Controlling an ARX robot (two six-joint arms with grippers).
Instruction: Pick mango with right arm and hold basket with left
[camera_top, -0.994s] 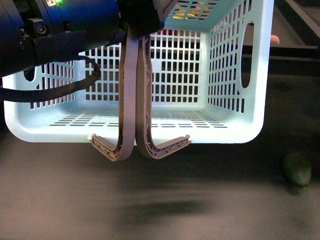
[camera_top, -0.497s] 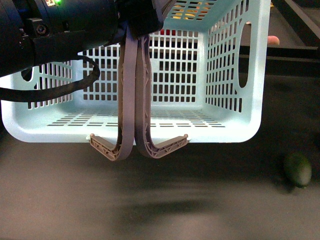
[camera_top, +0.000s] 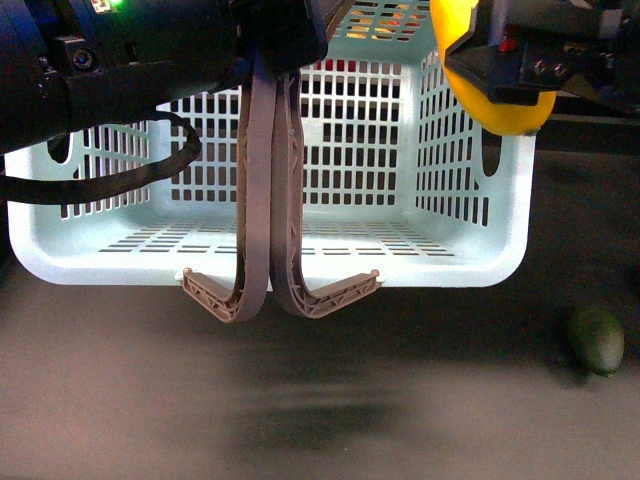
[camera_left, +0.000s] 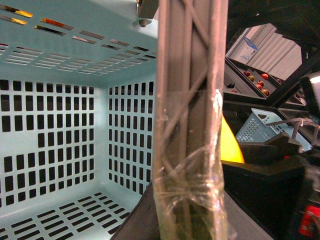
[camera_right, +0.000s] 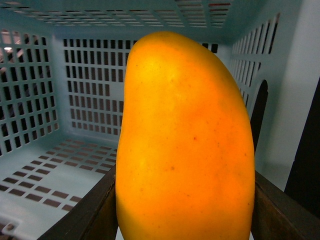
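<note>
Mango (camera_top: 508, 116), yellow-orange and smooth, held in the air toward the far right of the tabletop (camera_top: 130, 400), in front of the right-hand wall of the basket (camera_top: 470, 262). The right gripper (camera_top: 495, 75) is clenched on the fruit; in the right wrist view the mango (camera_right: 185, 145) stands upright between two dark fingers (camera_right: 87, 212), with the basket's slotted interior (camera_right: 35, 115) behind it. The left gripper (camera_top: 285, 35) is clamped on the basket with its two grey-brown fingers (camera_top: 268, 200), pressed side by side and running down to the near rim. The light turquoise basket occupies the left and centre of the scene, its opening turned toward the front camera and its shadow on the dark tabletop beneath. The left wrist view shows the fingers (camera_left: 187, 125) wrapped in clear film, the basket wall (camera_left: 55, 130) on one side and a sliver of the mango (camera_left: 231, 148) on the other. A dark green oval fruit (camera_top: 597, 340) lies on the tabletop toward its right edge, well apart from the basket.
</note>
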